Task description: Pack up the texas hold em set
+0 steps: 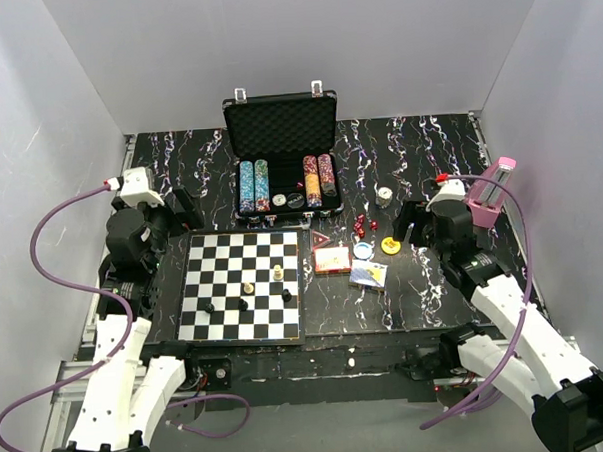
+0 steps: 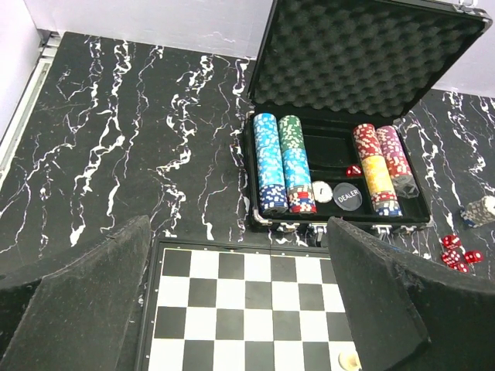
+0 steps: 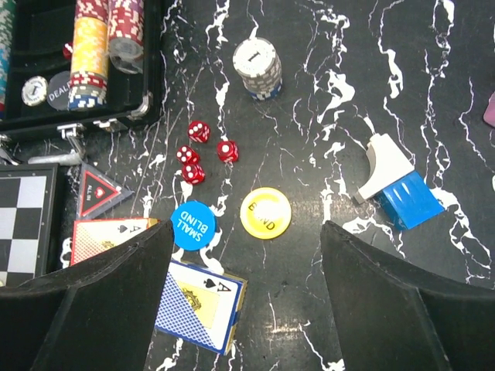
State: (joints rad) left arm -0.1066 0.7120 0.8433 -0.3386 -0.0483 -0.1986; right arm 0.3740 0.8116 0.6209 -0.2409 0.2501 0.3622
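The black briefcase [image 1: 280, 127] stands open at the back centre with chip rows [image 2: 277, 164] and a dealer button [image 2: 347, 195] inside. Red dice [image 3: 197, 151], a blue small-blind button [image 3: 191, 225], a yellow blind button [image 3: 265, 212], a short chip stack [image 3: 257, 68], a blue card deck [image 3: 199, 304] and a red deck [image 1: 332, 259] lie on the table to the case's right. My left gripper [image 2: 240, 297] is open and empty near the chessboard's back-left corner. My right gripper [image 3: 247, 297] is open and empty, near the two blind buttons.
A black-and-white chessboard [image 1: 242, 287] with several pieces lies front centre. A pink metronome [image 1: 488, 194] stands at the right wall. A white and blue block [image 3: 394, 185] lies right of the yellow button. Grey walls enclose the marbled black table [image 1: 179, 161].
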